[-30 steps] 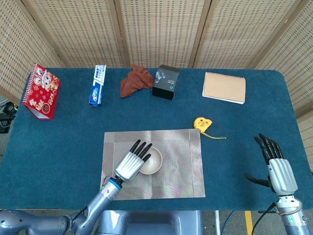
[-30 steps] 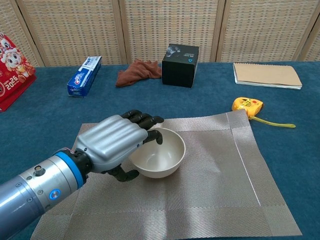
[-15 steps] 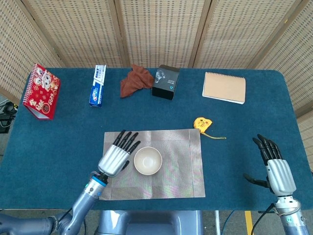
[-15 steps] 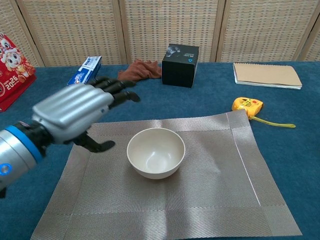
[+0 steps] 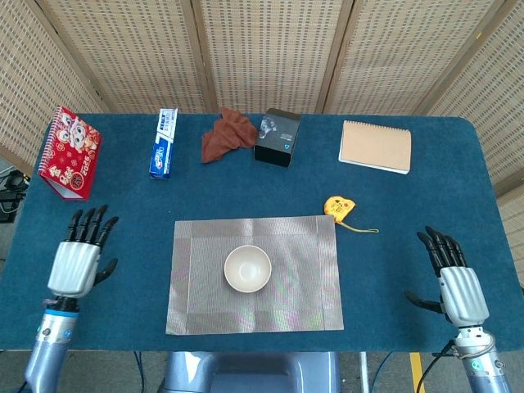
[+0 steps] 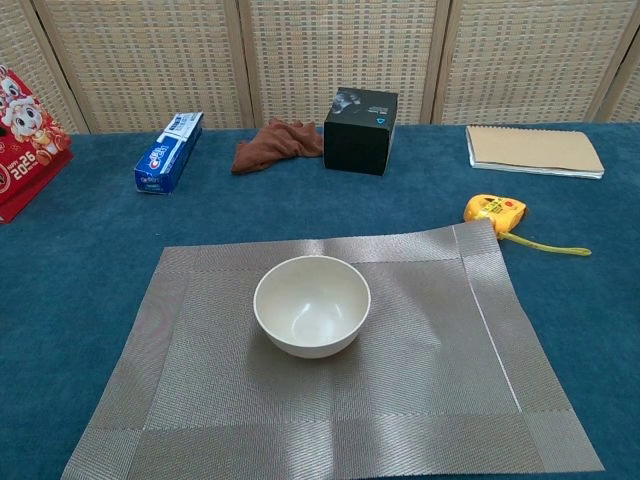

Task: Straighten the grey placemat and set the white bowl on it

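- Left hand [image 5: 76, 264] hovered off the mat's left side, fingers spread apart, holding nothing; right hand [image 5: 460, 286] likewise hung at the table's right edge with fingers apart and empty. Both were well apart from the task's things, the left still moving away now that nothing called for a grip.
- Small round off-white bowl [image 6: 312, 305] sat upright on the woven grey rectangular placemat [image 6: 430, 380], a little left of its centre, mouth up and empty.
- Lay flat and square to the near table edge, that placemat, with a slight ripple along its far border in the chest view; task judged as good as done.
- Just off the mat's far right corner, yellow tape measure [image 6: 495, 210] with its strap trailing right, near but not clearly touching the mat.
- Along the back of the dark blue cloth-covered table [image 5: 426, 205]: black box [image 6: 361, 117] with a small blue mark, print too small to read; crumpled rust-brown cloth [image 6: 277, 144] just beside it; blue-and-white toothpaste carton [image 6: 168, 154], lettering not legible.
- Far right, tan closed notebook [image 6: 534, 149]; far left, red spiral-bound desk calendar [image 6: 27, 130] showing a cartoon figure and "2026".
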You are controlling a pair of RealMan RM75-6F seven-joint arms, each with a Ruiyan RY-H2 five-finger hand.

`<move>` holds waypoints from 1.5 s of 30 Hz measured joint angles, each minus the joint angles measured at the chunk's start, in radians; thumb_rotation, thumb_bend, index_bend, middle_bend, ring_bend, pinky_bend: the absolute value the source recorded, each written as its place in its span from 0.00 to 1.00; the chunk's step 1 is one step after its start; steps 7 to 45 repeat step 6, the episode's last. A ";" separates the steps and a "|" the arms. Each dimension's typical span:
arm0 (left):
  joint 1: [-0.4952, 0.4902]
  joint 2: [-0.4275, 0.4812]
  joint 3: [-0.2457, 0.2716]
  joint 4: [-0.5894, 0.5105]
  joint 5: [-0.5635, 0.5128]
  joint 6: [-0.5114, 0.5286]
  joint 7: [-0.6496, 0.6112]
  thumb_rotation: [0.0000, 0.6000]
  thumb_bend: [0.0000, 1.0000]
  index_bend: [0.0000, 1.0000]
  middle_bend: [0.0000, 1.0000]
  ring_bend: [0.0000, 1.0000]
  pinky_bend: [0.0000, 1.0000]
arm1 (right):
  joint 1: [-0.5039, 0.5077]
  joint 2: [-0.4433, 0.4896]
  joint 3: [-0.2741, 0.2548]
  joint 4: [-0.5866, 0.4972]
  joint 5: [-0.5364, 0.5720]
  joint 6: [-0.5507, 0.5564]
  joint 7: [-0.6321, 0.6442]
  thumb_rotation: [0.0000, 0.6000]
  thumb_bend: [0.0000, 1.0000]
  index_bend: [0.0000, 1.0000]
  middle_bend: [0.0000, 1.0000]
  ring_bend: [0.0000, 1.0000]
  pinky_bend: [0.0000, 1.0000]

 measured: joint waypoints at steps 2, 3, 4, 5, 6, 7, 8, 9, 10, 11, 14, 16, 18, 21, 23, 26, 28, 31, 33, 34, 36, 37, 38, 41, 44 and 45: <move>0.043 0.034 0.013 0.002 -0.007 0.024 -0.036 1.00 0.24 0.08 0.00 0.00 0.00 | 0.002 -0.006 0.000 0.002 0.003 -0.005 -0.018 1.00 0.18 0.06 0.00 0.00 0.00; 0.068 0.059 0.021 -0.002 -0.011 0.038 -0.051 1.00 0.24 0.07 0.00 0.00 0.00 | 0.003 -0.011 -0.001 0.004 0.004 -0.009 -0.032 1.00 0.18 0.06 0.00 0.00 0.00; 0.083 0.077 0.026 -0.008 -0.013 0.047 -0.063 1.00 0.24 0.06 0.00 0.00 0.00 | 0.004 -0.015 -0.002 0.005 0.005 -0.013 -0.043 1.00 0.18 0.06 0.00 0.00 0.00; 0.095 0.095 0.030 -0.014 -0.014 0.055 -0.076 1.00 0.24 0.06 0.00 0.00 0.00 | 0.006 -0.018 -0.003 0.006 0.007 -0.017 -0.055 1.00 0.18 0.06 0.00 0.00 0.00; 0.108 0.117 0.033 -0.024 -0.015 0.062 -0.093 1.00 0.24 0.05 0.00 0.00 0.00 | 0.008 -0.023 -0.004 0.008 0.009 -0.023 -0.070 1.00 0.18 0.06 0.00 0.00 0.00; 0.108 0.117 0.033 -0.024 -0.015 0.062 -0.093 1.00 0.24 0.05 0.00 0.00 0.00 | 0.008 -0.023 -0.004 0.008 0.009 -0.023 -0.070 1.00 0.18 0.06 0.00 0.00 0.00; 0.108 0.117 0.033 -0.024 -0.015 0.062 -0.093 1.00 0.24 0.05 0.00 0.00 0.00 | 0.008 -0.023 -0.004 0.008 0.009 -0.023 -0.070 1.00 0.18 0.06 0.00 0.00 0.00; 0.108 0.117 0.033 -0.024 -0.015 0.062 -0.093 1.00 0.24 0.05 0.00 0.00 0.00 | 0.008 -0.023 -0.004 0.008 0.009 -0.023 -0.070 1.00 0.18 0.06 0.00 0.00 0.00; 0.108 0.117 0.033 -0.024 -0.015 0.062 -0.093 1.00 0.24 0.05 0.00 0.00 0.00 | 0.008 -0.023 -0.004 0.008 0.009 -0.023 -0.070 1.00 0.18 0.06 0.00 0.00 0.00; 0.108 0.117 0.033 -0.024 -0.015 0.062 -0.093 1.00 0.24 0.05 0.00 0.00 0.00 | 0.008 -0.023 -0.004 0.008 0.009 -0.023 -0.070 1.00 0.18 0.06 0.00 0.00 0.00; 0.108 0.117 0.033 -0.024 -0.015 0.062 -0.093 1.00 0.24 0.05 0.00 0.00 0.00 | 0.008 -0.023 -0.004 0.008 0.009 -0.023 -0.070 1.00 0.18 0.06 0.00 0.00 0.00; 0.108 0.117 0.033 -0.024 -0.015 0.062 -0.093 1.00 0.24 0.05 0.00 0.00 0.00 | 0.008 -0.023 -0.004 0.008 0.009 -0.023 -0.070 1.00 0.18 0.06 0.00 0.00 0.00; 0.108 0.117 0.033 -0.024 -0.015 0.062 -0.093 1.00 0.24 0.05 0.00 0.00 0.00 | 0.008 -0.023 -0.004 0.008 0.009 -0.023 -0.070 1.00 0.18 0.06 0.00 0.00 0.00; 0.108 0.117 0.033 -0.024 -0.015 0.062 -0.093 1.00 0.24 0.05 0.00 0.00 0.00 | 0.008 -0.023 -0.004 0.008 0.009 -0.023 -0.070 1.00 0.18 0.06 0.00 0.00 0.00; 0.108 0.117 0.033 -0.024 -0.015 0.062 -0.093 1.00 0.24 0.05 0.00 0.00 0.00 | 0.008 -0.023 -0.004 0.008 0.009 -0.023 -0.070 1.00 0.18 0.06 0.00 0.00 0.00; 0.108 0.117 0.033 -0.024 -0.015 0.062 -0.093 1.00 0.24 0.05 0.00 0.00 0.00 | 0.008 -0.023 -0.004 0.008 0.009 -0.023 -0.070 1.00 0.18 0.06 0.00 0.00 0.00; 0.108 0.117 0.033 -0.024 -0.015 0.062 -0.093 1.00 0.24 0.05 0.00 0.00 0.00 | 0.008 -0.023 -0.004 0.008 0.009 -0.023 -0.070 1.00 0.18 0.06 0.00 0.00 0.00; 0.108 0.117 0.033 -0.024 -0.015 0.062 -0.093 1.00 0.24 0.05 0.00 0.00 0.00 | 0.008 -0.023 -0.004 0.008 0.009 -0.023 -0.070 1.00 0.18 0.06 0.00 0.00 0.00; 0.108 0.117 0.033 -0.024 -0.015 0.062 -0.093 1.00 0.24 0.05 0.00 0.00 0.00 | 0.008 -0.023 -0.004 0.008 0.009 -0.023 -0.070 1.00 0.18 0.06 0.00 0.00 0.00; 0.108 0.117 0.033 -0.024 -0.015 0.062 -0.093 1.00 0.24 0.05 0.00 0.00 0.00 | 0.008 -0.023 -0.004 0.008 0.009 -0.023 -0.070 1.00 0.18 0.06 0.00 0.00 0.00; 0.108 0.117 0.033 -0.024 -0.015 0.062 -0.093 1.00 0.24 0.05 0.00 0.00 0.00 | 0.008 -0.023 -0.004 0.008 0.009 -0.023 -0.070 1.00 0.18 0.06 0.00 0.00 0.00; 0.108 0.117 0.033 -0.024 -0.015 0.062 -0.093 1.00 0.24 0.05 0.00 0.00 0.00 | 0.008 -0.023 -0.004 0.008 0.009 -0.023 -0.070 1.00 0.18 0.06 0.00 0.00 0.00; 0.108 0.117 0.033 -0.024 -0.015 0.062 -0.093 1.00 0.24 0.05 0.00 0.00 0.00 | 0.008 -0.023 -0.004 0.008 0.009 -0.023 -0.070 1.00 0.18 0.06 0.00 0.00 0.00; 0.108 0.117 0.033 -0.024 -0.015 0.062 -0.093 1.00 0.24 0.05 0.00 0.00 0.00 | 0.008 -0.023 -0.004 0.008 0.009 -0.023 -0.070 1.00 0.18 0.06 0.00 0.00 0.00; 0.108 0.117 0.033 -0.024 -0.015 0.062 -0.093 1.00 0.24 0.05 0.00 0.00 0.00 | 0.008 -0.023 -0.004 0.008 0.009 -0.023 -0.070 1.00 0.18 0.06 0.00 0.00 0.00; 0.108 0.117 0.033 -0.024 -0.015 0.062 -0.093 1.00 0.24 0.05 0.00 0.00 0.00 | 0.008 -0.023 -0.004 0.008 0.009 -0.023 -0.070 1.00 0.18 0.06 0.00 0.00 0.00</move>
